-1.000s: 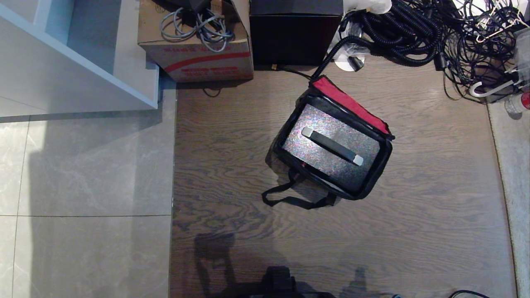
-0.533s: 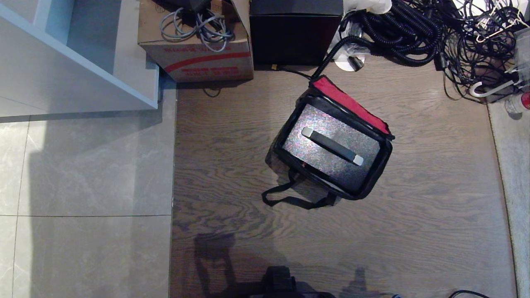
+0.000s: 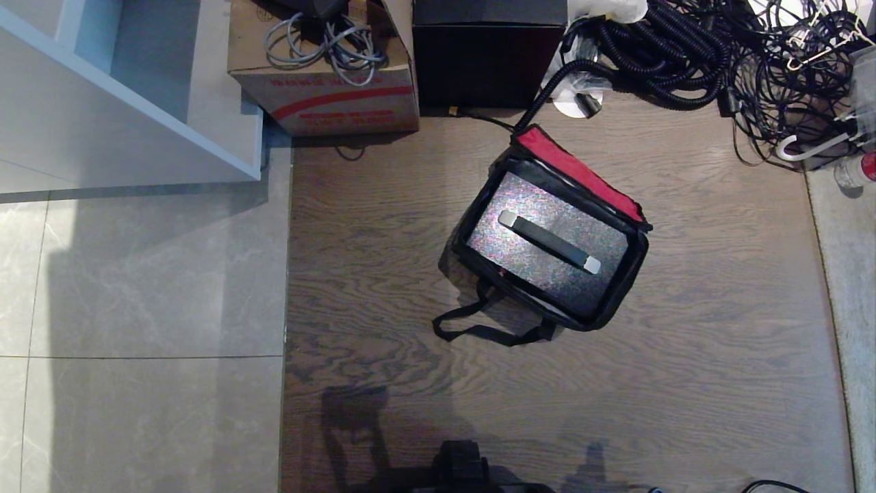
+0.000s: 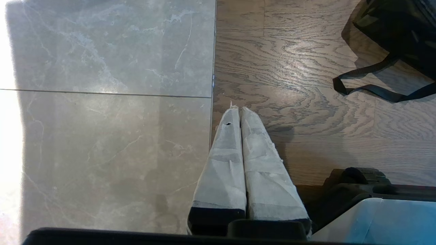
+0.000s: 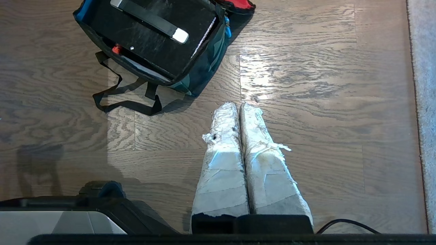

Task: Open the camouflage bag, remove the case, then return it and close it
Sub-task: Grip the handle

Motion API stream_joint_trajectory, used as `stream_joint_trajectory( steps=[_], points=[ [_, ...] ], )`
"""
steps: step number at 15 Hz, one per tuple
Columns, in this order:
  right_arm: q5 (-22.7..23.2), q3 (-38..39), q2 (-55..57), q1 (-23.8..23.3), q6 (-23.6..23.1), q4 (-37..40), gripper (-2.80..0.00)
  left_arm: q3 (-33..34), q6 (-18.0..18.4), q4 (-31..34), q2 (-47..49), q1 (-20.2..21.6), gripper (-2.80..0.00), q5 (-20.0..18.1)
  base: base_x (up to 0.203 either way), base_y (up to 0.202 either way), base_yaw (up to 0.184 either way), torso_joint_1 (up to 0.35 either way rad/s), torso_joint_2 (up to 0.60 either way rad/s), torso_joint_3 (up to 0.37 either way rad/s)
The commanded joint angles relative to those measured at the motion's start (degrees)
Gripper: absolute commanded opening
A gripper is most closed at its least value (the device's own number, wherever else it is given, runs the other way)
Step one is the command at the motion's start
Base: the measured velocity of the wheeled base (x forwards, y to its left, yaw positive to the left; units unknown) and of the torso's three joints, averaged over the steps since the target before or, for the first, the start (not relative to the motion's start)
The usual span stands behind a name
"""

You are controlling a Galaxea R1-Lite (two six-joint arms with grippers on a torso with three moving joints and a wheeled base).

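Showing no readable writing, cardboard box [image 3: 328, 82]

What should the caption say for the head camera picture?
Open camouflage bag on the wood floor, speckled case inside.

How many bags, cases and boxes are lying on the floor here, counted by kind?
Bags: 1, the camouflage bag
Cases: 1, the case inside it
Boxes: 2, a cardboard box and a black box
Total: 4
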Motion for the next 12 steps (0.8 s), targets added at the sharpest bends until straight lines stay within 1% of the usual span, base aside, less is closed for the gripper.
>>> stream_joint_trajectory(
  steps=[1, 12],
  points=[
    [0.0, 2.3, 0.1, 0.0, 0.0, 0.0, -2.80, -0.1, 0.0, 0.0, 0.0, 0.0, -2.80, 0.0, 0.000, 0.000, 0.000, 0.000, 0.00, 0.000],
    [0.0, 2.3, 0.1, 0.0, 0.0, -0.1, -2.80, 0.0, 0.0, 0.0, 0.0, 0.0, -2.80, 0.0, 0.000, 0.000, 0.000, 0.000, 0.00, 0.000]
  ],
)
